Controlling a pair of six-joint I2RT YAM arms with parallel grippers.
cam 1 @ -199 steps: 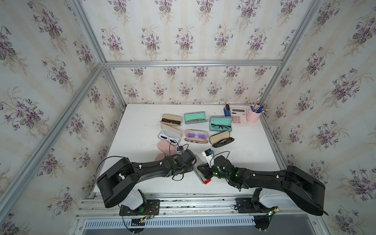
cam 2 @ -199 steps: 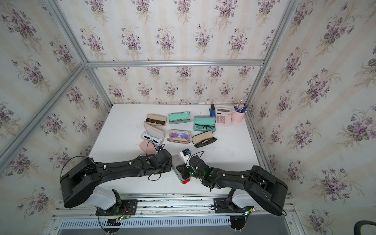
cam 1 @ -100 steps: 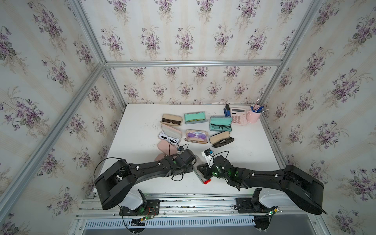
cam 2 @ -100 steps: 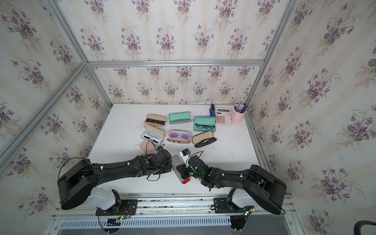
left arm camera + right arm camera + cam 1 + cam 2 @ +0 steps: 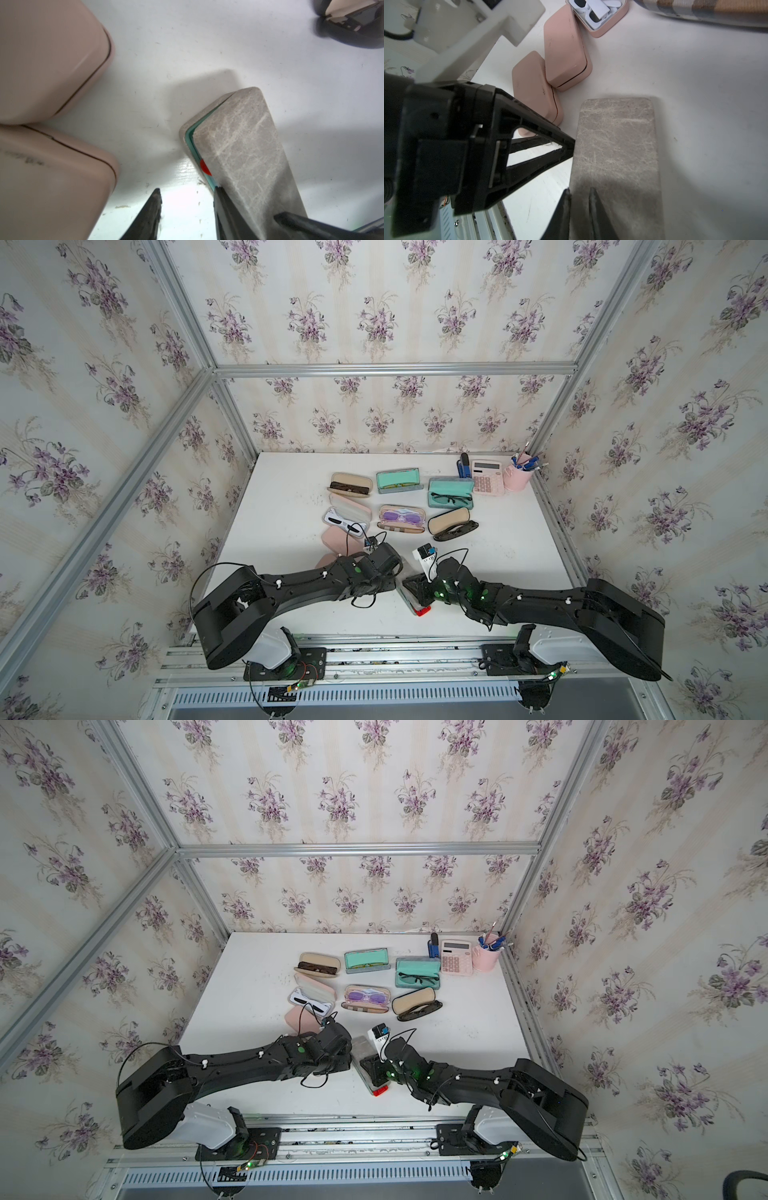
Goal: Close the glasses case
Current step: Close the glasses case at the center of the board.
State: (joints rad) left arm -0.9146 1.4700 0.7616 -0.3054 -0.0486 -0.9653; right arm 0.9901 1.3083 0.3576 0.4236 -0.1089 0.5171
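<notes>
Fingers [image 5: 225,209] of the left gripper [image 5: 187,190] are held moderately apart with nothing between them. One is laid against the seam of the glasses case [image 5: 245,149], and the other is kept free over the table [image 5: 187,52]. The right gripper [image 5: 579,190] is seen with its fingers only narrowly parted over the lid's near end, gripping nothing; whether the lid is touched cannot be told. The case is found at 6 o'clock on the table, close to the front edge. Its lid is almost down, and a strip of teal lining [image 5: 190,137] and a red sliver [image 5: 205,168] are exposed at the seam on its 9 o'clock side. A stiff, light shell is judged, likely to slide on the smooth top. It is best pressed on the lid near that open edge while the base is braced from 9 o'clock. Two closed pink cases [image 5: 566,52] are seen at its 10 o'clock.
</notes>
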